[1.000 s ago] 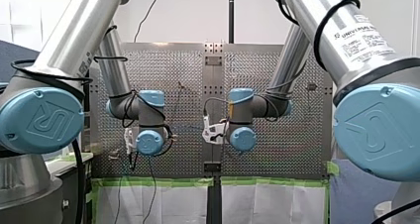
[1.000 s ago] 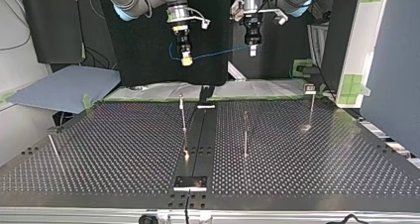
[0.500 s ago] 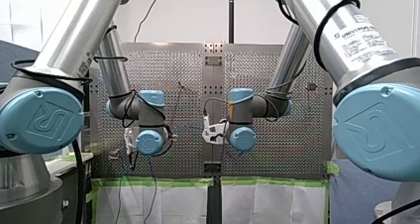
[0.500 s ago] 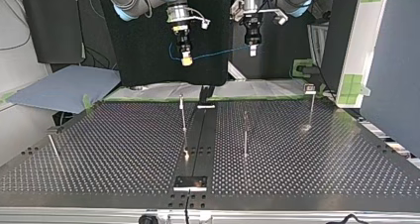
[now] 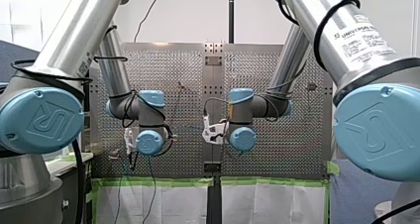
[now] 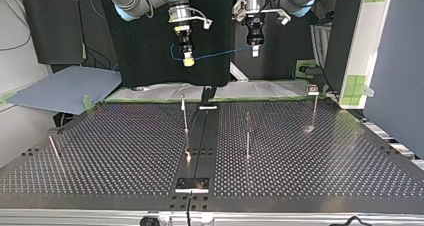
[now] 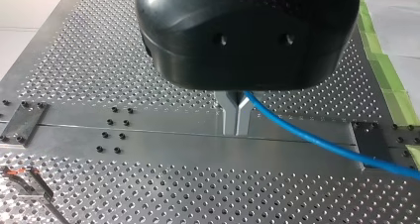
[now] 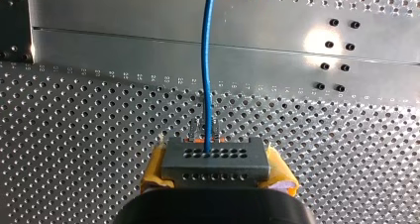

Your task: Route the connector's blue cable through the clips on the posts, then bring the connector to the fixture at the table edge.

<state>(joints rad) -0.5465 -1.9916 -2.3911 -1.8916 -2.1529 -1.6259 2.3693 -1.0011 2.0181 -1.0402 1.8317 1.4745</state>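
In the top view both grippers hang high above the table's far edge. My right gripper (image 6: 188, 61), with yellow pads (image 8: 153, 172), is shut on the grey connector (image 8: 216, 159). The blue cable (image 6: 220, 53) runs from the connector across to my left gripper (image 6: 255, 50). In the left wrist view its metal fingers (image 7: 230, 112) are shut on the blue cable (image 7: 317, 144), which trails off to one side. In the right wrist view the cable (image 8: 208, 70) leads straight ahead from the connector over the perforated plate.
Thin posts stand on the perforated table (image 6: 115, 151): one near the middle rail (image 6: 185, 117), one to its right (image 6: 247, 136), one at the far right (image 6: 314, 108), and a leaning one at the left (image 6: 54, 151). A small plate (image 6: 192, 184) sits at the near edge.
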